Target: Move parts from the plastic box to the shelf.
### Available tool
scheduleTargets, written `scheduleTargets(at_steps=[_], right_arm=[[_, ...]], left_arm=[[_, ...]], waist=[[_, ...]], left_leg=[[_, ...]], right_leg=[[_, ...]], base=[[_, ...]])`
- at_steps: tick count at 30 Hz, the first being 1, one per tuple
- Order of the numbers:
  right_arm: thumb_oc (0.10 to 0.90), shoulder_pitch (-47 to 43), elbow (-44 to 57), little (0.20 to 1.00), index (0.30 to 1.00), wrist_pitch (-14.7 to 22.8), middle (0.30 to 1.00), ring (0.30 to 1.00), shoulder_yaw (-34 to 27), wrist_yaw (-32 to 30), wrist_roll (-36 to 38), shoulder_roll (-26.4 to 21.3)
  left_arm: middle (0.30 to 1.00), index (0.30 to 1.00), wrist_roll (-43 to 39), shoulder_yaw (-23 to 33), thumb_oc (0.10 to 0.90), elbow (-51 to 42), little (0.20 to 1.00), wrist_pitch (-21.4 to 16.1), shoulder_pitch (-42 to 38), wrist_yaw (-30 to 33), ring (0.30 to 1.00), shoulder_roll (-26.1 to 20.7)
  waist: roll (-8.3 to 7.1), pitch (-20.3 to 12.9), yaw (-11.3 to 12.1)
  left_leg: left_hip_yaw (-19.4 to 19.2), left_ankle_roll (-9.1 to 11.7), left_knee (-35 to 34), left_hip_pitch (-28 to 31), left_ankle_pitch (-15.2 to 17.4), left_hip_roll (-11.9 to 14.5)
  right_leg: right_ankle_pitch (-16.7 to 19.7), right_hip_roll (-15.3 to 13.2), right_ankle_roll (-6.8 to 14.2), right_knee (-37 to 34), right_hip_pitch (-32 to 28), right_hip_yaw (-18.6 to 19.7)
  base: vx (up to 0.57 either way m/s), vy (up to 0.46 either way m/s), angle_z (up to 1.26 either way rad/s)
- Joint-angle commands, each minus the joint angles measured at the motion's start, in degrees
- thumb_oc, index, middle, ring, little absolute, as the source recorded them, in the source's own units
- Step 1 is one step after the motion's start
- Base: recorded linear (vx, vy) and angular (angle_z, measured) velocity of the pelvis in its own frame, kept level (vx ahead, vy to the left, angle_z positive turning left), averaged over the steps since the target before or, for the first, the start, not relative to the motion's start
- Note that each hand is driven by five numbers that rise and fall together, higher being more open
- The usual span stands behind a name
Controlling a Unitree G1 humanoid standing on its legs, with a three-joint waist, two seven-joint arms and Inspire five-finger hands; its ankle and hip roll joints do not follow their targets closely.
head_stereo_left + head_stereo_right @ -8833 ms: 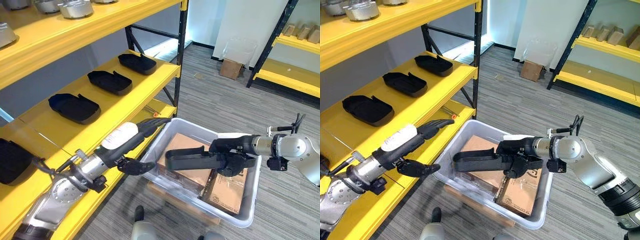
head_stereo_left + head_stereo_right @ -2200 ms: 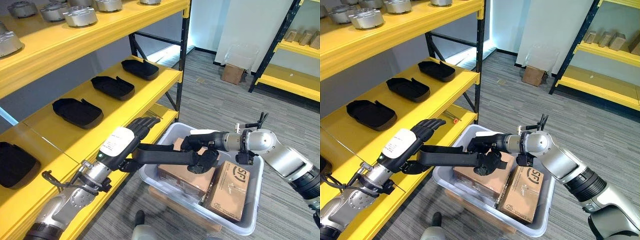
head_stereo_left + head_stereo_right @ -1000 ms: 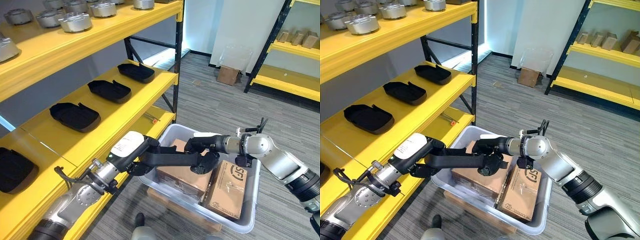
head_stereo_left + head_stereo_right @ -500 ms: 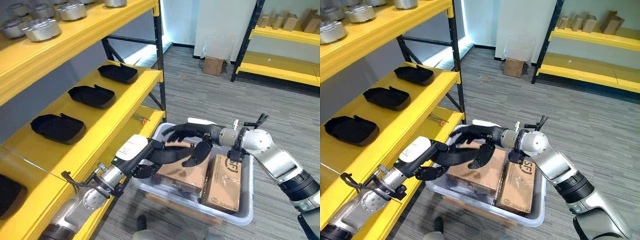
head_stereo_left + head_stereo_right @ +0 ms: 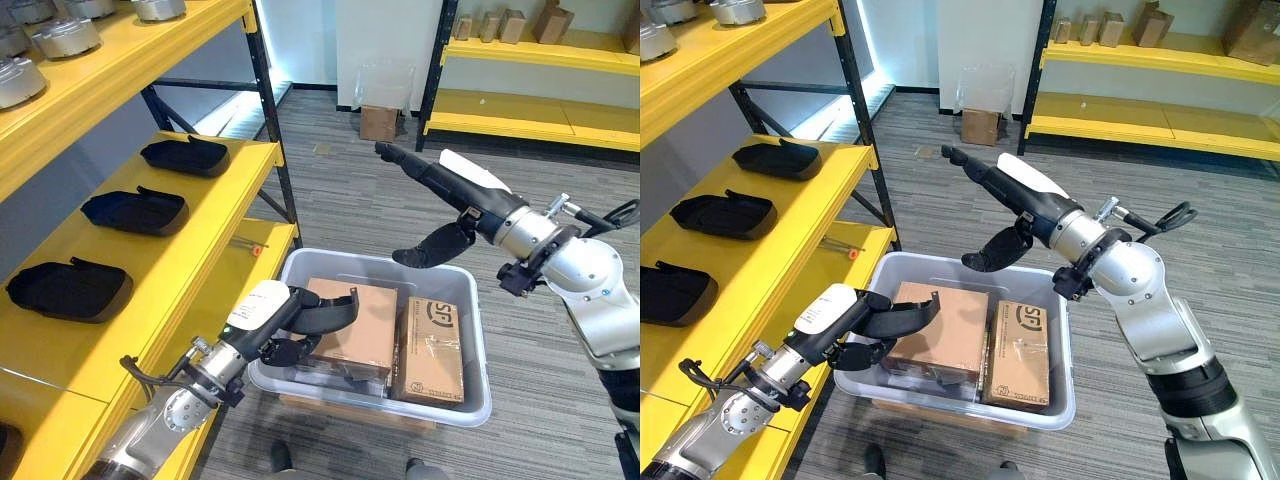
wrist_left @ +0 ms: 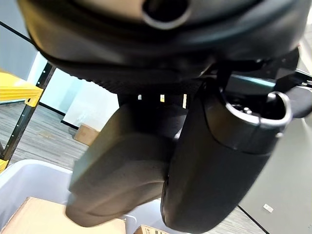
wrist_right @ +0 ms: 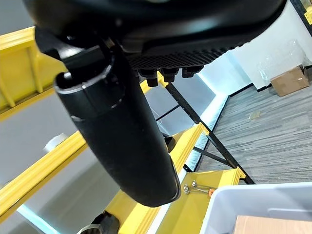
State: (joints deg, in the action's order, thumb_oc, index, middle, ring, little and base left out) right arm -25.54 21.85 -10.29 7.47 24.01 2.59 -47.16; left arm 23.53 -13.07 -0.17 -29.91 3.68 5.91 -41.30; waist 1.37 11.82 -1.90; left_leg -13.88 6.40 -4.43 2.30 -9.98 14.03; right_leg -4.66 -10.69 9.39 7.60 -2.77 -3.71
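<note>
A clear plastic box [image 5: 470,400] stands on the floor with two cardboard cartons [image 5: 352,318] inside. My left hand [image 5: 282,312] hovers at its left rim, fingers and thumb curled round one end of a long black part [image 5: 335,303], which points over the cartons. In the left wrist view the part [image 6: 122,180] lies against the thumb [image 6: 219,165]. My right hand [image 5: 1032,203] is raised above the box, open with straight fingers and holding nothing. The yellow shelf [image 5: 205,250] on the left carries four similar black parts [image 5: 135,210].
Silver round parts [image 5: 65,35] sit on the top shelf. A small orange-tipped tool [image 5: 248,245] lies on the low shelf near the box. A second yellow rack [image 5: 540,110] stands at the back, with a carton [image 5: 378,122] on the floor by it.
My right hand has let go of the black part and lifted up and away from the box. The left hand alone now keeps the part. The camera has also shifted.
</note>
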Motion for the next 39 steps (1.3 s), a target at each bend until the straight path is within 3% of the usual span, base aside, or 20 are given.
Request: scheduleTargets(at_steps=[1,7,13,18,23,25,27,29,31,32,34,36,39], right_arm=[[0.9,-2.06,6.01,1.0,1.0,5.4,1.0,1.0,-5.55,-3.72,2.59,-1.01],[0.9,2.08,5.12,1.0,1.0,5.6,1.0,1.0,-8.5,-9.07,4.55,0.04],[0.9,9.88,2.44,1.0,1.0,7.06,1.0,1.0,-10.79,-14.65,1.02,3.43],[0.9,15.52,-2.05,1.0,1.0,11.14,1.0,1.0,-11.74,-23.33,-1.02,6.38],[0.9,16.26,-4.45,1.0,1.0,12.77,1.0,1.0,-10.43,-29.17,-0.28,8.98],[0.9,16.39,-5.01,1.0,1.0,12.59,1.0,1.0,-9.75,-30.64,-1.35,10.29],[0.9,17.56,-5.2,1.0,1.0,11.78,1.0,1.0,-8.98,-33.0,-2.75,11.8],[0.9,20.09,-5.72,1.0,1.0,11.9,1.0,1.0,-8.87,-38.11,-4.53,13.63],[0.9,21.12,-6.32,1.0,1.0,11.6,1.0,1.0,-8.95,-39.78,-3.14,14.33],[0.9,21.92,-8.24,1.0,1.0,12.17,1.0,1.0,-8.78,-40.82,-2.79,14.95],[0.9,22.16,-9.38,1.0,1.0,11.61,1.0,1.0,-8.49,-40.96,-2.11,15.08],[0.9,22.5,-11.44,1.0,1.0,11.88,1.0,1.0,-8.39,-41.29,-0.99,14.47],[0.9,22.99,-11.61,1.0,1.0,11.32,1.0,1.0,-8.01,-40.79,0.57,13.53]], left_arm=[[0.3,0.3,-0.65,6.19,0.4,-4.0,0.3,-3.25,-4.48,6.91,0.3,0.48],[0.3,0.3,1.51,8.27,0.4,-4.49,0.3,-3.24,-3.06,8.6,0.3,0.4],[0.3,0.3,5.31,11.48,0.4,-7.01,0.3,-3.49,-1.8,11.44,0.3,-0.39],[0.3,0.3,5.95,13.96,0.4,-9.99,0.3,-2.19,-1.72,12.09,0.3,-1.47],[0.3,0.3,7.68,15.74,0.4,-11.83,0.3,-1.38,0.07,15.71,0.3,-1.83],[0.3,0.3,8.18,16.52,0.4,-12.5,0.3,-1.96,0.95,16.89,0.3,-1.89],[0.3,0.3,7.37,17.23,0.4,-13.79,0.3,-2.7,1.53,17.08,0.3,-1.75],[0.3,0.3,6.69,17.37,0.4,-15.09,0.3,-5.08,1.09,16.47,0.3,-1.14],[0.3,0.3,6.55,17.0,0.4,-15.59,0.3,-6.07,0.14,16.57,0.3,-0.98],[0.3,0.3,7.14,16.11,0.4,-16.08,0.3,-6.55,-1.23,17.59,0.3,-0.98],[0.3,0.3,7.15,15.47,0.4,-16.52,0.3,-7.02,-1.74,18.26,0.3,-0.98],[0.3,0.3,6.56,14.22,0.4,-17.54,0.3,-7.97,-3.09,18.17,0.3,-0.65],[0.3,0.3,6.65,11.58,0.4,-17.46,0.3,-6.73,-6.76,17.9,0.3,-1.06]], waist=[[-2.07,-4.42,-0.4],[-1.69,-4.45,-0.26],[-0.8,-3.96,0.26],[0.7,-2.11,0.99],[0.94,-0.21,1.71],[0.95,0.33,1.91],[1.16,1.01,1.69],[0.72,1.34,0.08],[0.57,1.2,-0.82],[-0.13,0.65,-1.73],[-0.47,0.35,-1.91],[-1.34,-0.7,-2.43],[-1.15,-2.6,-4.03]], left_leg=[[-0.01,2.83,0.31,1.02,2.0,4.58],[0.39,2.77,0.14,0.64,1.94,4.59],[2.26,2.28,0.44,-0.75,1.52,4.59],[5.63,1.71,1.45,-3.21,-0.22,4.94],[8.16,1.56,0.45,-4.25,-0.81,5.37],[7.71,1.57,0.14,-4.69,-1.34,5.7],[4.9,2.01,-0.15,-5.71,-2.76,6.42],[-3.21,2.66,-0.03,-6.62,-4.35,7.14],[-6.83,2.65,0.5,-5.96,-4.61,7.23],[-7.78,2.9,4.02,-3.95,-2.01,6.43],[-7.66,2.38,7.8,-2.71,-0.04,6.09],[-7.85,1.77,16.47,-0.49,3.68,4.97],[-8.32,2.34,23.05,3.04,5.6,4.14]], right_leg=[[0.91,-1.47,-2.28,1.28,-0.73,-4.92],[0.52,-1.21,-2.52,1.4,-0.69,-5.17],[-2.1,-0.11,-3.72,4.94,0.14,-5.45],[-8.43,2.64,-6.71,15.52,2.69,-6.06],[-12.16,4.88,-9.04,22.6,4.64,-6.73],[-12.42,4.99,-9.36,23.16,4.79,-7.4],[-12.31,5.06,-9.44,22.7,4.27,-9.06],[-10.75,4.01,-8.79,19.26,1.85,-12.86],[-9.53,3.43,-8.44,17.36,0.89,-14.64],[-9.07,2.2,-8.05,15.49,0.22,-15.01],[-8.25,1.5,-8.1,14.54,0.39,-15.1],[-6.24,0.13,-8.26,11.76,0.68,-15.57],[-4.19,-0.18,-8.43,9.5,2.13,-16.07]], base=[[-0.04,-0.015,-0.09],[-0.02,-0.014,0.0],[-0.05,-0.054,0.02],[-0.09,-0.095,0.18],[-0.07,-0.123,0.22],[-0.11,-0.083,0.23],[-0.11,-0.059,0.29],[-0.15,-0.03,0.87],[-0.17,0.053,1.26],[-0.17,0.117,0.69],[-0.19,0.131,0.52],[-0.23,0.158,0.46],[-0.21,0.231,0.36]])
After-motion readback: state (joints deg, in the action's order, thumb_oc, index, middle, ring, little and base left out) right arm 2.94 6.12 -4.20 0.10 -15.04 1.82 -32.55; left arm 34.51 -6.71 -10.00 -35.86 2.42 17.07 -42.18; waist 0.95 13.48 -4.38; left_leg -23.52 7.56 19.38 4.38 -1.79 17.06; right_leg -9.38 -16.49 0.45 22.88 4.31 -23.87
